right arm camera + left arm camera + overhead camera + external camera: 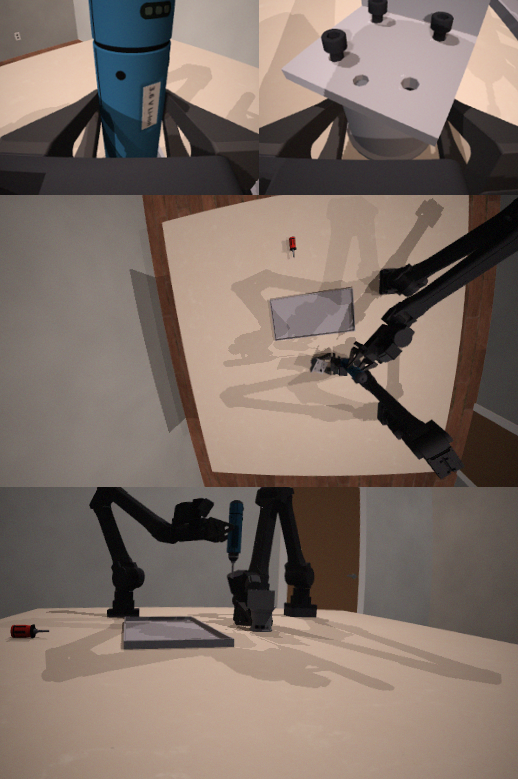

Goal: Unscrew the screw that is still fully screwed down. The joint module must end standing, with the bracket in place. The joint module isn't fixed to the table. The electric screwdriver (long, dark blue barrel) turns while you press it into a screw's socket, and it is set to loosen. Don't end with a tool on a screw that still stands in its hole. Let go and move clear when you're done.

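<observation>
The joint module [389,135] stands with the pale bracket [385,57] [320,366] [261,604] on top. In the left wrist view three black screws [334,43] [377,8] [441,23] stand with raised heads and some shank showing. Two holes [361,80] [409,84] show no screw head. No flush screw head shows. My left gripper [390,97] is shut on the module below the bracket. My right gripper [131,97] [229,532] is shut on the upright blue electric screwdriver [130,65] [235,527]. Its bit ends behind the left gripper in the exterior view; its contact is hidden.
A grey shallow tray [315,335] [180,644] lies beside the module. A small red screwdriver [292,243] [22,631] lies beyond the tray, far from both grippers. The two arms come close together above the module.
</observation>
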`<control>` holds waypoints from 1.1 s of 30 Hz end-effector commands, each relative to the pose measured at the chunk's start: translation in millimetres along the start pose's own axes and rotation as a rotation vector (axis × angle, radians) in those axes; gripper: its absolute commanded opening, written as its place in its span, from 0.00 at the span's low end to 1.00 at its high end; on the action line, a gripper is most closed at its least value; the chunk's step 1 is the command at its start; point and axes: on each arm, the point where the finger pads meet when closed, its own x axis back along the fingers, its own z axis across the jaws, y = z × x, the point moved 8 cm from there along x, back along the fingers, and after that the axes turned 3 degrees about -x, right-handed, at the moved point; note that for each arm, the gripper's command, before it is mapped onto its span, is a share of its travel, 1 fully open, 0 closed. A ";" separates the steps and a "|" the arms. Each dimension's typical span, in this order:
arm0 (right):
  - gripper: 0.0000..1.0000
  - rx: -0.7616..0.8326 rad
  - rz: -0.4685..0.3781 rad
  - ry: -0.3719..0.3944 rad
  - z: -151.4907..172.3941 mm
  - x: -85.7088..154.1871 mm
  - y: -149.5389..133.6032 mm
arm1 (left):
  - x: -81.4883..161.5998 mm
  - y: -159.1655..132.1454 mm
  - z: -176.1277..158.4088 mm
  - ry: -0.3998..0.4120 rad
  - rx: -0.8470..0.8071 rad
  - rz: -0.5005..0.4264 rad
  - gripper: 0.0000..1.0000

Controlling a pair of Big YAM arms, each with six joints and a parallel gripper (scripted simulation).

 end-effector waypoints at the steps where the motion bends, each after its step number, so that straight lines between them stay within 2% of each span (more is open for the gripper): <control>1: 0.42 -0.001 -0.074 0.010 4.8 -1.6 25.3 | 3.8 -10.4 -2.4 -0.011 -0.016 0.001 0.59; 3: 0.42 -0.001 -0.074 0.010 4.8 -1.6 25.3 | 3.8 -10.4 -2.4 -0.011 -0.016 0.001 0.59; 5: 0.42 -0.001 -0.080 0.011 6.0 -8.2 40.6 | 3.8 -10.4 -2.4 -0.011 -0.016 0.001 0.59; 15: 0.42 -0.001 -0.082 0.011 6.7 -7.4 54.4 | 3.8 -10.4 -2.4 -0.011 -0.016 0.001 0.59; 20: 0.42 -0.001 -0.091 0.012 6.7 -11.2 51.8 | 3.8 -10.4 -2.4 -0.011 -0.016 0.001 0.59; 26: 0.42 -0.001 -0.097 0.012 7.0 -6.9 62.4 | 3.8 -10.4 -2.4 -0.011 -0.016 0.001 0.59; 31: 0.42 0.000 -0.073 0.011 7.0 -8.9 61.0 | 3.8 -10.4 -2.4 -0.011 -0.016 0.001 0.59; 33: 0.42 -0.001 -0.108 0.012 7.3 -7.5 68.5 | 3.8 -10.4 -2.4 -0.011 -0.016 0.001 0.59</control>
